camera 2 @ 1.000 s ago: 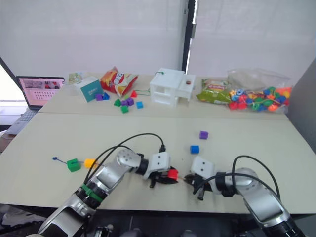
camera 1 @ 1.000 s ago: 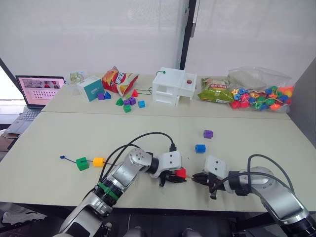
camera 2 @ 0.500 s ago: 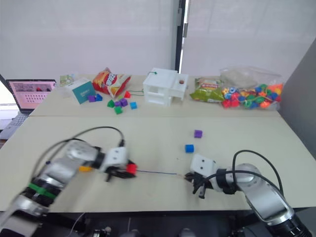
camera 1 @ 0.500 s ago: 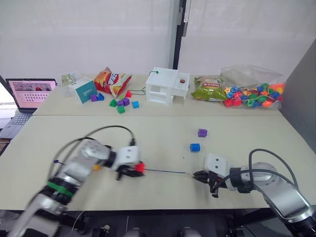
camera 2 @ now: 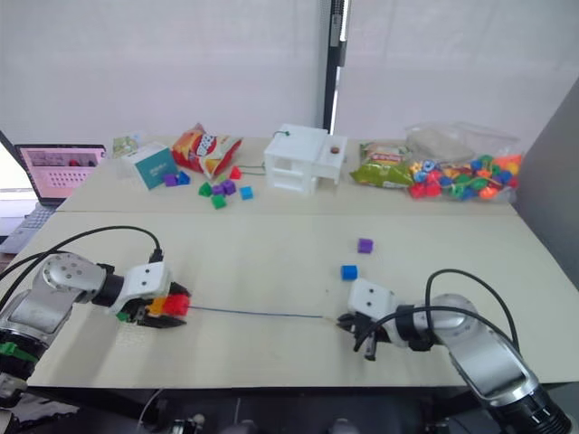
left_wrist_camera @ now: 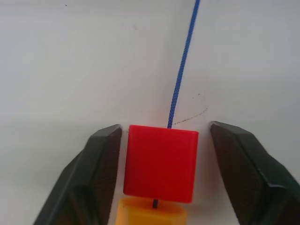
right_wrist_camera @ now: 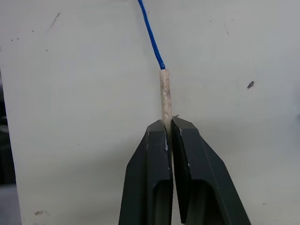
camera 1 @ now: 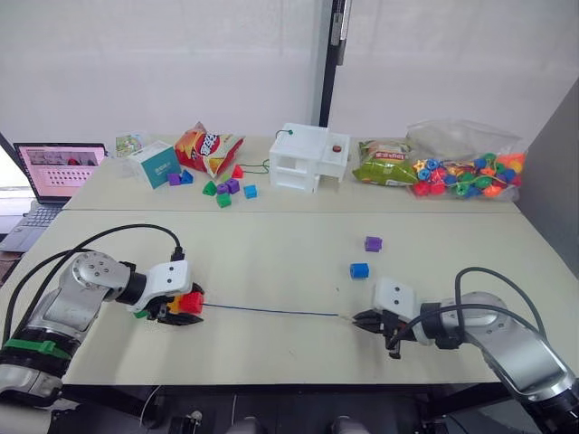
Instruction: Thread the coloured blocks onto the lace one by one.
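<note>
Now the red block [camera 1: 191,302] has slid along the lace [camera 1: 271,311] to the lower left beside the yellow block [left_wrist_camera: 151,213], left end effector [left_wrist_camera: 164,154] released, right end effector [right_wrist_camera: 169,127] clenched on the lace's tip.

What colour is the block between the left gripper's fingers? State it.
Red block, clearest in the left wrist view.

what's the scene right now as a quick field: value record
lace: dark blue lace stretched along the table between both grippers
right gripper: jaws shut on the lace's pale tip
left gripper: jaws open either side of the red block
threaded: red block, yellow block behind it, green block
loose: blue block, purple block
</note>
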Action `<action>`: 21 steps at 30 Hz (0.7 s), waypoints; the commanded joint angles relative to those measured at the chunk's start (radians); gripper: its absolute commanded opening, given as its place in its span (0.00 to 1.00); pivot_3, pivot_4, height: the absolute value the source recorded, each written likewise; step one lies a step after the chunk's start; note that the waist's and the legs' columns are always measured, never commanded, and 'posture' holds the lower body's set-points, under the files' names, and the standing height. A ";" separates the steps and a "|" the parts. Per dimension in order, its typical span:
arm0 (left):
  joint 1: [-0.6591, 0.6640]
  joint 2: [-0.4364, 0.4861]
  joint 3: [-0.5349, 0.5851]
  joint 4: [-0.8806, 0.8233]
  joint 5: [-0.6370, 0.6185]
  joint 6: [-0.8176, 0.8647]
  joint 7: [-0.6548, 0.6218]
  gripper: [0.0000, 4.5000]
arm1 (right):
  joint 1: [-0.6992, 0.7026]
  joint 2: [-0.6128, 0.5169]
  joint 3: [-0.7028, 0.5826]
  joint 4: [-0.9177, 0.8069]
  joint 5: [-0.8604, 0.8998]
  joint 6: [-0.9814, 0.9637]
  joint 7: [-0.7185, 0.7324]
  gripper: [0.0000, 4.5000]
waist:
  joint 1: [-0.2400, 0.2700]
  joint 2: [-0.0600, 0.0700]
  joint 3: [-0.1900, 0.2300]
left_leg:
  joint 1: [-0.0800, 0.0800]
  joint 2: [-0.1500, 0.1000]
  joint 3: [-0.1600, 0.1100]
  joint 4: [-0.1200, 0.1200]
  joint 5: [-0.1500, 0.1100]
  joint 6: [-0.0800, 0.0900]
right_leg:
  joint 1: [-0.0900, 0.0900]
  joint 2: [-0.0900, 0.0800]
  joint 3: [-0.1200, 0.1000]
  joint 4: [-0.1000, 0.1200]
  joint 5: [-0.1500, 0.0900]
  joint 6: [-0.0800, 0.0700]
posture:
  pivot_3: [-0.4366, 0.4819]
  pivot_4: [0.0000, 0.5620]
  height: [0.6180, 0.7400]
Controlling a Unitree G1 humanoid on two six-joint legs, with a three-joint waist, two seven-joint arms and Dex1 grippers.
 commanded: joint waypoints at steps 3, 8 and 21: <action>-0.004 -0.064 0.051 -0.230 -0.197 0.242 -0.025 1.00 | -0.039 -0.003 0.019 -0.015 -0.010 -0.007 0.007 0.00 | 0.009 -0.001 0.001 | -0.004 0.000 -0.001 0.002 0.000 0.000 | -0.001 -0.001 -0.001 0.001 0.000 0.000 | 0.48 0.27 1.00; 0.000 -0.237 -0.030 -0.431 -0.259 0.379 0.097 1.00 | -0.072 0.002 0.066 -0.010 -0.026 0.004 0.012 0.00 | 0.018 -0.002 0.001 | -0.004 -0.001 -0.001 0.003 0.000 0.000 | -0.001 -0.001 -0.001 0.000 0.000 0.001 | 0.48 0.27 1.00; -0.115 -0.549 -0.276 -0.135 0.000 0.128 0.212 1.00 | -0.110 -0.005 0.119 -0.019 -0.042 0.011 0.037 0.00 | 0.023 -0.002 0.001 | -0.003 -0.002 0.000 0.004 0.000 0.000 | 0.000 0.000 0.000 0.000 0.001 0.002 | 0.48 0.27 1.00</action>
